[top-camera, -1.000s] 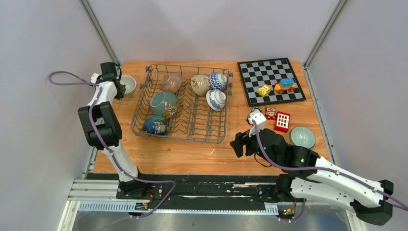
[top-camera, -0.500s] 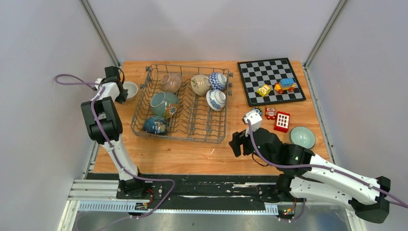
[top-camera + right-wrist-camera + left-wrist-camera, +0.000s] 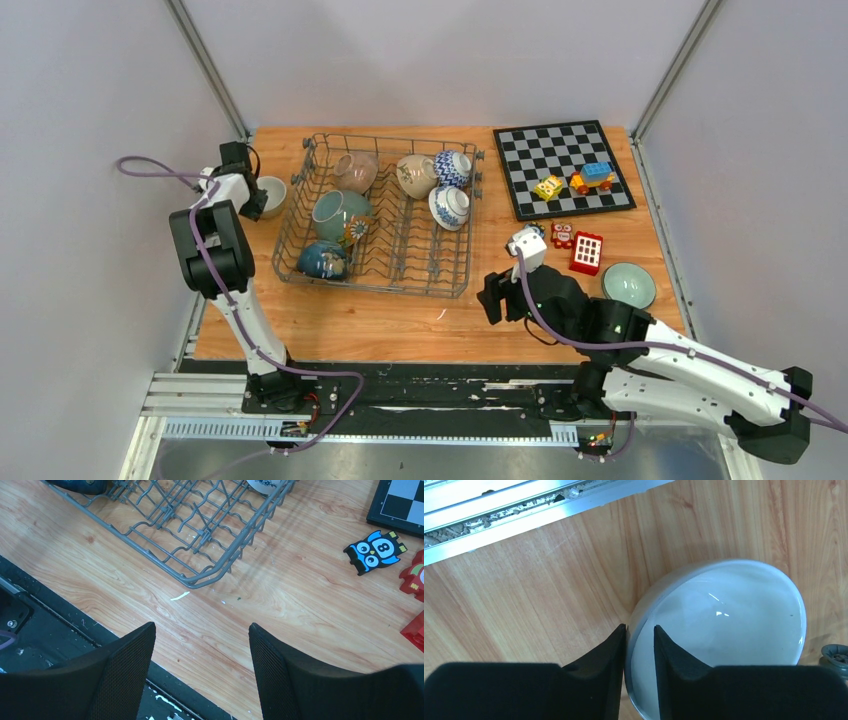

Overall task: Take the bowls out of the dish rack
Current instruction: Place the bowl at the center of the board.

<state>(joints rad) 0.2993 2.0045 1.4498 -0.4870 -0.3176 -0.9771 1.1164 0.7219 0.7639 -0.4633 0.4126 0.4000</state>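
Note:
The grey wire dish rack (image 3: pixel 400 288) stands mid-table with several bowls in it: pinkish (image 3: pixel 355 170), beige (image 3: pixel 415 175), two blue-and-white (image 3: pixel 452 167), teal (image 3: pixel 338 213) and dark blue (image 3: pixel 322 260). To its left a white bowl (image 3: pixel 272 188) rests on the wood. My left gripper (image 3: pixel 256 200) straddles that white bowl's (image 3: pixel 724 610) rim. One finger touches the outer wall and the other stands inside with a thin gap, so the left gripper (image 3: pixel 640 626) is narrowly open. My right gripper (image 3: pixel 492 298) hovers open and empty by the rack's near right corner (image 3: pixel 200 582).
A pale green bowl (image 3: pixel 628 284) sits at the right. Behind it lies a chessboard (image 3: pixel 530 180) carrying toys. A red block (image 3: pixel 587 252) and an owl figure (image 3: pixel 377 551) lie between them. An aluminium rail (image 3: pixel 499 510) borders the table's left edge.
My left arm came down slightly with the white bowl, and its jaws have widened a little on the rim. The right arm crept left toward the rack's corner.

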